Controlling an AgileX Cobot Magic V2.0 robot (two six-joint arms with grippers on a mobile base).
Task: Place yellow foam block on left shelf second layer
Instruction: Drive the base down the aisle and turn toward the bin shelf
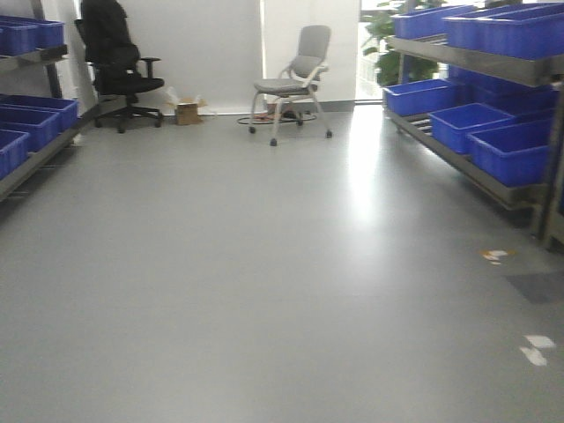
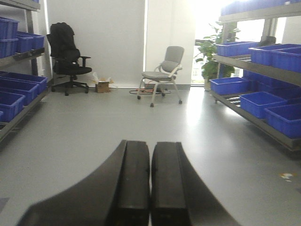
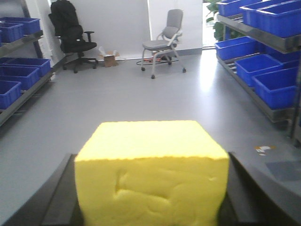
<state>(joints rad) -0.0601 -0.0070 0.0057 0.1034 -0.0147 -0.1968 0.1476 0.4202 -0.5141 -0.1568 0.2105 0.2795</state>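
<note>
My right tool [image 3: 150, 202] is squeezing the yellow foam block [image 3: 150, 155]. The block sits between the tool's two black fingers [image 3: 56, 197] and fills the gap, with one finger against each side. It is up off the floor [image 3: 141, 94], right in front of this tool's camera.

My left tool [image 2: 150, 150] is closed with nothing in it, and its two fingers press together.

Off to the left of the tools is the left shelf [image 3: 28, 89], with blue bins [image 3: 26, 66] on it. Off to the right is the right shelf [image 3: 263, 36], with more blue bins.

Far ahead of the tools, by the white wall, stand a gray chair [image 3: 162, 44] and a black chair [image 3: 70, 33]. A small box [image 3: 110, 59] sits between them.
</note>
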